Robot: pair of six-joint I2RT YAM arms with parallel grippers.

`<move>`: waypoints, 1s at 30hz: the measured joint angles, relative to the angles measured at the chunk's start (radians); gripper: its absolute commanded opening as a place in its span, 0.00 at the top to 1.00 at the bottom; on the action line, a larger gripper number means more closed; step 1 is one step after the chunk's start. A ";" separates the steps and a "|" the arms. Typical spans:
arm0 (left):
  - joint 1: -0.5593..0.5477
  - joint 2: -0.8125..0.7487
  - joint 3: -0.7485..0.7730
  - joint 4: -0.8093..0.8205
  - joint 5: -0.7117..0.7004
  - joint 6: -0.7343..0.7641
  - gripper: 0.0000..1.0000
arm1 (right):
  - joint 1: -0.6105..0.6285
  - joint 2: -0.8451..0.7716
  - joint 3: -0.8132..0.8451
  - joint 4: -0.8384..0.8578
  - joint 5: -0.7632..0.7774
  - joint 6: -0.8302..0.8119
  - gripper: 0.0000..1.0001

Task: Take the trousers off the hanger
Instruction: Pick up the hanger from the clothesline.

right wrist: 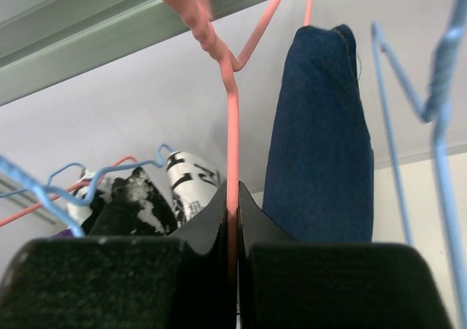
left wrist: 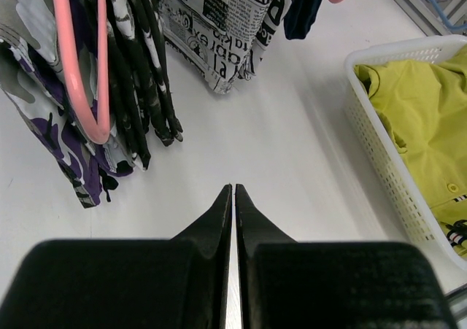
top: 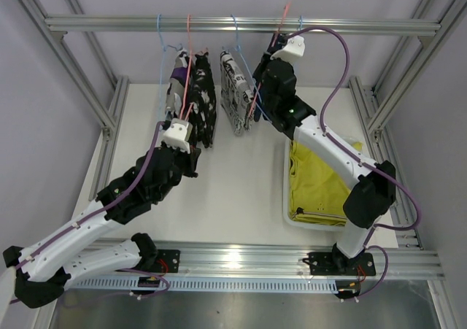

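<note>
My right gripper is raised to the rail and shut on the neck of a pink hanger. The navy blue trousers hang on it just right of my fingers. My left gripper is shut and empty, well above the table, apart from the black, white and purple patterned trousers on another pink hanger. Newspaper-print trousers hang beyond them. The yellow-green trousers lie in the white basket. In the top view my left gripper sits below the patterned trousers.
Blue wire hangers hang on the rail on both sides of the pink one. The basket stands on the table's right side by the right arm. Aluminium frame posts border the table left and right.
</note>
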 measured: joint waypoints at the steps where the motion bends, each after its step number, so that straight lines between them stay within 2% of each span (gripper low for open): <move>1: 0.000 0.000 0.000 0.000 0.000 0.000 0.96 | -0.007 0.000 0.000 0.000 0.000 -0.001 1.00; 19: 0.000 0.011 0.000 -0.003 0.002 0.000 0.96 | -0.160 -0.009 -0.031 -0.013 -0.069 0.058 1.00; 30: 0.000 0.028 0.000 -0.017 0.002 0.000 0.96 | -0.260 -0.097 -0.118 -0.015 -0.133 0.150 1.00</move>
